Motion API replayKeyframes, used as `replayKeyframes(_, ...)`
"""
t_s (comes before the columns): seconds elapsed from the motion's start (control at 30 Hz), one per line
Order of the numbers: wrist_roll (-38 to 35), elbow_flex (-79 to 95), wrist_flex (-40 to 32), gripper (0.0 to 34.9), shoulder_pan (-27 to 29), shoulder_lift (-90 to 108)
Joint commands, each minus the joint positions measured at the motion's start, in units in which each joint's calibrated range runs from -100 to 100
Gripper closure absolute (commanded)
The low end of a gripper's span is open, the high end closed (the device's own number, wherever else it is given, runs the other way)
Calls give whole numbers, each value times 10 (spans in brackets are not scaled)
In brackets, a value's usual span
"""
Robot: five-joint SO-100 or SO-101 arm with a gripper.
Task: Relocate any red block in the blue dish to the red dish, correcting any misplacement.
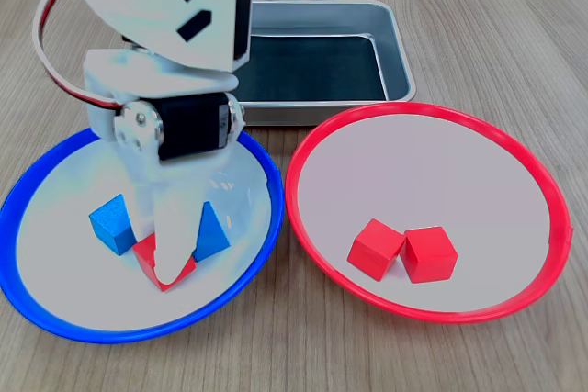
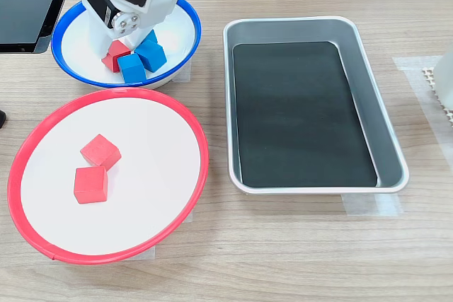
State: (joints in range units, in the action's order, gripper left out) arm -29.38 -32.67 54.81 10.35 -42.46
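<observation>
1. Red: the red block (image 1: 152, 254) lies inside the blue dish (image 1: 55, 314), directly under the gripper (image 1: 175, 259); in the first exterior view a white finger (image 1: 176, 227) stands in front of it and hides its middle.
2. Whether the jaws are closed on the block or only around it cannot be told from either view.
3. Blue: two blue cubes flank the gripper in the first exterior view, one (image 1: 112, 224) to its left and one (image 1: 209, 231) to its right, both beside the red block.
4. The red dish (image 1: 542, 199), to the gripper's right in the first exterior view, holds two more red cubes (image 1: 377, 247) (image 1: 429, 253) side by side.
5. Grey: a metal tray (image 2: 386, 132) with a dark base sits beyond both dishes in the first exterior view.
6. Everything rests on a wooden table (image 2: 297, 252).
</observation>
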Motion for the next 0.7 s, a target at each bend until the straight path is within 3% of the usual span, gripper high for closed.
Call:
replayKeyframes(0.0,0,0,10,346,-3,80)
replayKeyframes(0.23,4,19,61,346,-32,190)
replayKeyframes(0.67,33,152,70,346,-185,266)
